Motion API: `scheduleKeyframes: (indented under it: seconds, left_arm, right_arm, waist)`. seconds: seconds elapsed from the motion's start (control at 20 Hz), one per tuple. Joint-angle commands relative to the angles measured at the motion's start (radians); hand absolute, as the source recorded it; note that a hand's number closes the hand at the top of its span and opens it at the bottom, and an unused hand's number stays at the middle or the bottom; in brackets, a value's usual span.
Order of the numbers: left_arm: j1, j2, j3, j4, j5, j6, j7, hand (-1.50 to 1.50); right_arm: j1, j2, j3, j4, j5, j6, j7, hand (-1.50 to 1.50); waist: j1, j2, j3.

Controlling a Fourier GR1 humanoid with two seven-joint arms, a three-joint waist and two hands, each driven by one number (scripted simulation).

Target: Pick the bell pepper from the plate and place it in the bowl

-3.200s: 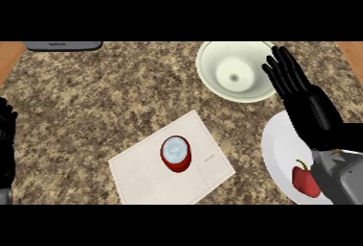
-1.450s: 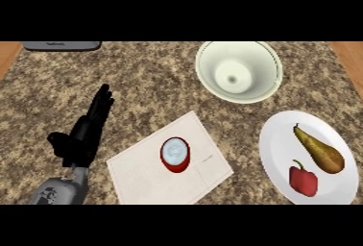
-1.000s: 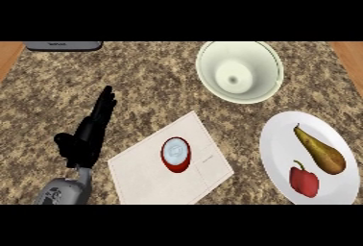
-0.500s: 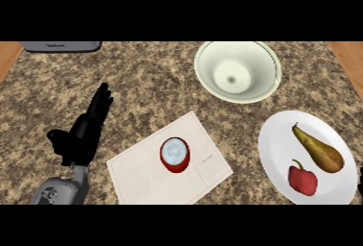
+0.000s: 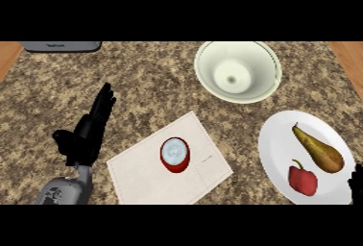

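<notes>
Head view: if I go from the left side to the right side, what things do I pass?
left hand → red cup → bowl → bell pepper → right hand, showing only at the edge. The pear lies partly above the pepper, so I left it out.

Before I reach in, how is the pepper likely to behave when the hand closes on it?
The pepper looks smooth and rounded, so it may slip or roll. It lies close beside the pear, which a grasp could nudge. The plate looks flat, so little would stop either sliding.
</notes>
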Motion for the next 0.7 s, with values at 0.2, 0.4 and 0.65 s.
scheduleKeyframes:
  seconds: [0.2,0.4,0.65]
  left_arm:
    - [-0.023,-0.006,0.060,0.099,0.002,-0.054,-0.090,0.00]
    - [-0.001,-0.024,0.019,-0.067,-0.018,-0.035,0.071,0.00]
    - [0.024,-0.015,0.073,0.019,-0.025,-0.077,-0.030,0.00]
  right_arm:
    - [-0.050,0.087,-0.036,0.165,-0.116,0.031,-0.147,-1.50]
    - [-0.057,0.106,-0.052,0.202,-0.127,0.057,-0.172,-1.50]
    - [-0.106,0.125,-0.096,0.198,-0.105,0.067,-0.120,-1.50]
  waist:
    - [0.000,0.001,0.000]
    - [0.004,0.000,0.000]
    - [0.003,0.001,0.000]
